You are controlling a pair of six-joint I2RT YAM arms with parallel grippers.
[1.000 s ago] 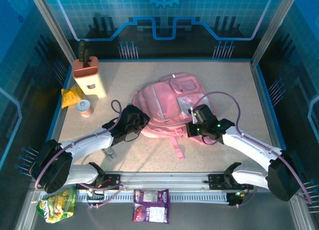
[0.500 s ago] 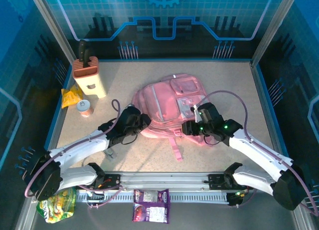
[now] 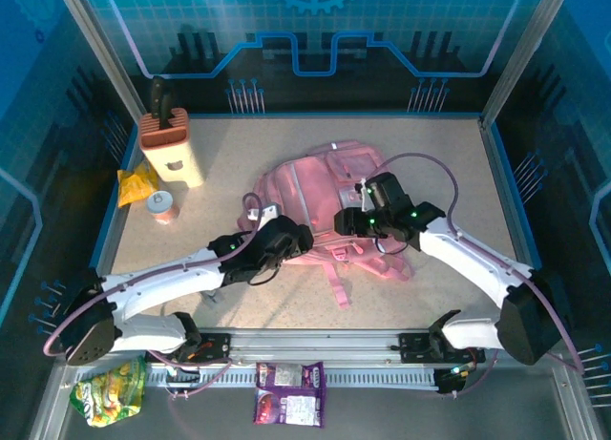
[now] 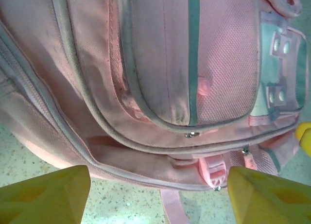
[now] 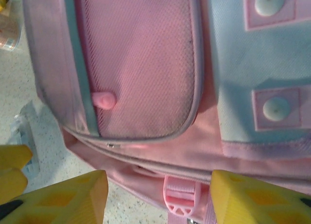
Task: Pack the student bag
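The student bag [image 3: 320, 194] lies flat on the speckled tabletop [image 3: 449, 163] in the middle of the overhead frame. Its front pockets face up and its pink straps trail toward the bottom of the frame. The left pincer [image 3: 292, 240] sits at the bag's lower left edge, and the right pincer [image 3: 346, 220] rests over its lower right part, the two near each other. In the left wrist view the left pincer [image 4: 155, 197] stands wide: its yellow fingers [image 4: 46, 195] sit in the two lower corners, well apart and gripping nothing, with the bag's zipped bottom edge just above them. In the right wrist view the right pincer [image 5: 155, 197] is likewise spread and holds nothing, its fingers [image 5: 65, 197] on either side of a pink strap buckle [image 5: 179, 197] at the bag's lower edge. A knife block [image 3: 170, 149], a yellow packet [image 3: 138, 184] and a small cup [image 3: 164, 207] stand at the upper left of the tabletop, well apart from the bag. A green snack bag [image 3: 107, 390] and a purple packet [image 3: 289, 394] lie along the bottom of the frame.
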